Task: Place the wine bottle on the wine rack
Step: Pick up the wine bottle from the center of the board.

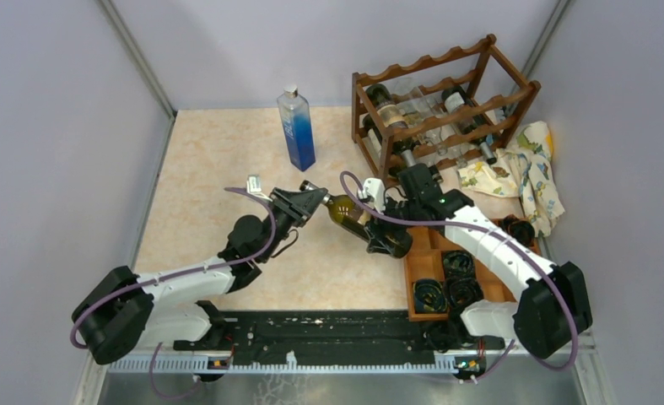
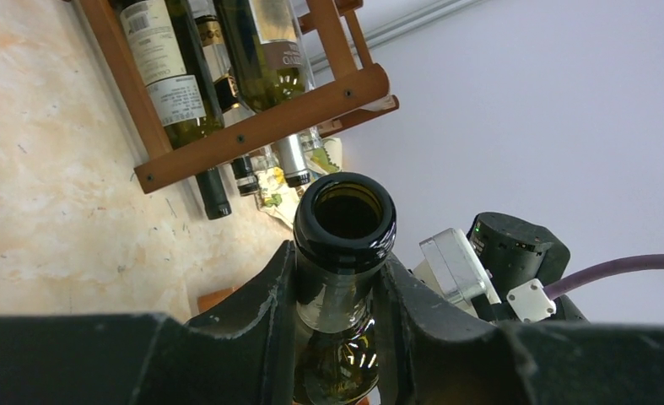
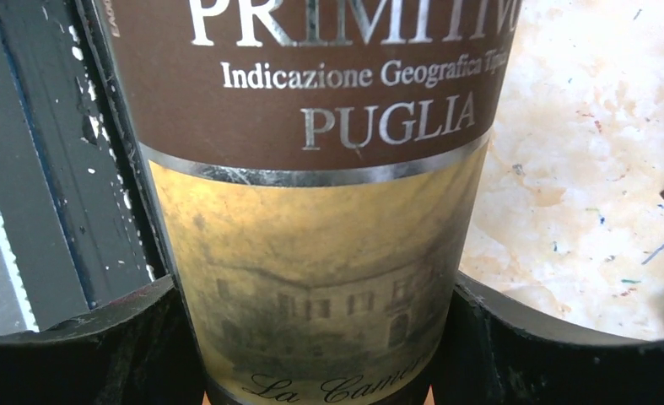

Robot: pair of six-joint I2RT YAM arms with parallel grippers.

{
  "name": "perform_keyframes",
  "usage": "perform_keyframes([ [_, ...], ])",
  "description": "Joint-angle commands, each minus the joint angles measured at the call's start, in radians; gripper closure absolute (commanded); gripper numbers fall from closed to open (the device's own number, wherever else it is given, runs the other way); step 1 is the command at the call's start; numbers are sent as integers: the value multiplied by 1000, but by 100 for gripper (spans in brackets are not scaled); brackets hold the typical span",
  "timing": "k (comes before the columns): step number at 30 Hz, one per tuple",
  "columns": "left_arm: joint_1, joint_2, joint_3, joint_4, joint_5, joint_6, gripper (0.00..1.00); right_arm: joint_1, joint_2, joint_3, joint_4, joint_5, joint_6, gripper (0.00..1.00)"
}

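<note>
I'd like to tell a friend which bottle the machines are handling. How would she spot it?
Find the wooden wine rack at the table's far right; just in front of it, a dark wine bottle is held tilted in the air. Unlike the racked bottles and the upright blue bottle, it is gripped: left gripper on its neck, right gripper around its brown-labelled body.
</note>
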Motion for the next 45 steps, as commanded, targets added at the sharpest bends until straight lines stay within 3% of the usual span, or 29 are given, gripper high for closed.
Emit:
perform_keyframes([
  [1,-14,-33,15,192,16,-82,89,14,-84,40,6,-21,-123,80],
  [3,-13,-41,9,157,29,-71,75,14,-103,46,-24,-9,-158,97],
  [4,-14,-44,6,144,39,-59,68,14,-109,51,-43,-9,-181,100],
  [8,-13,-66,-15,95,61,28,26,13,-125,62,-102,13,-255,100],
  [11,-12,-116,-46,32,84,141,2,6,-145,62,-137,64,-331,100],
  [15,66,-259,-107,-117,219,223,1,-21,-177,67,-208,144,-475,100],
  [21,320,-445,-103,-387,695,265,2,-30,-214,68,-336,258,-791,100],
  [24,356,-405,-21,-510,885,356,2,-30,-210,92,-405,266,-913,100],
  [28,355,-210,122,-595,1141,398,4,-29,-205,123,-465,270,-1078,100],
  [31,352,-7,201,-572,1362,393,8,-29,-192,144,-468,288,-1146,100],
  [33,326,89,212,-485,1432,334,12,-27,-182,161,-465,294,-1174,100],
  [40,113,302,325,-386,1468,320,11,-23,-154,190,-488,286,-1272,100],
  [45,65,380,316,-131,1487,174,11,-17,-151,183,-487,281,-1282,100],
])
